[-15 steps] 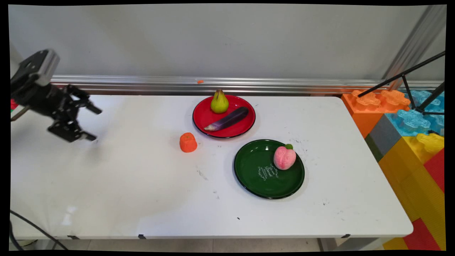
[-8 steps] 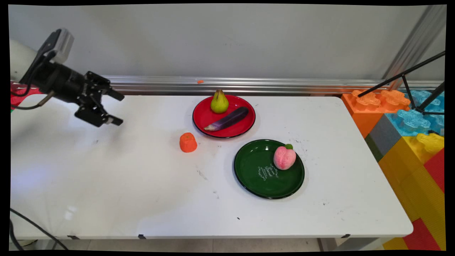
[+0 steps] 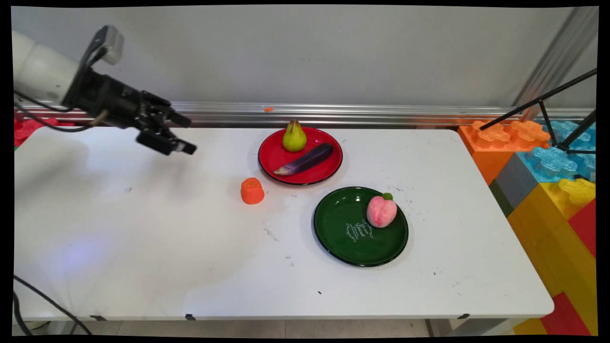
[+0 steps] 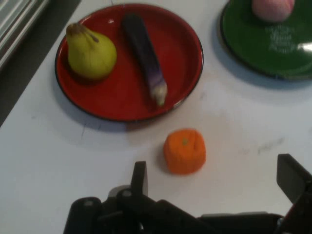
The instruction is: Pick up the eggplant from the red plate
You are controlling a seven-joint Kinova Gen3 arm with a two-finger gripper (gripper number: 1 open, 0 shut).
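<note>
gripper [image 3: 183,136] is spread wide and holding nothing, hovering over the white table [image 3: 143,247] left of the orange fruit [image 3: 252,190], which sits just beside the red plate [image 3: 329,164]

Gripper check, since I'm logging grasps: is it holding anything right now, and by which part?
Nothing is held. The gripper is open and empty, up above the table, apart from the orange, the nearest thing.
</note>
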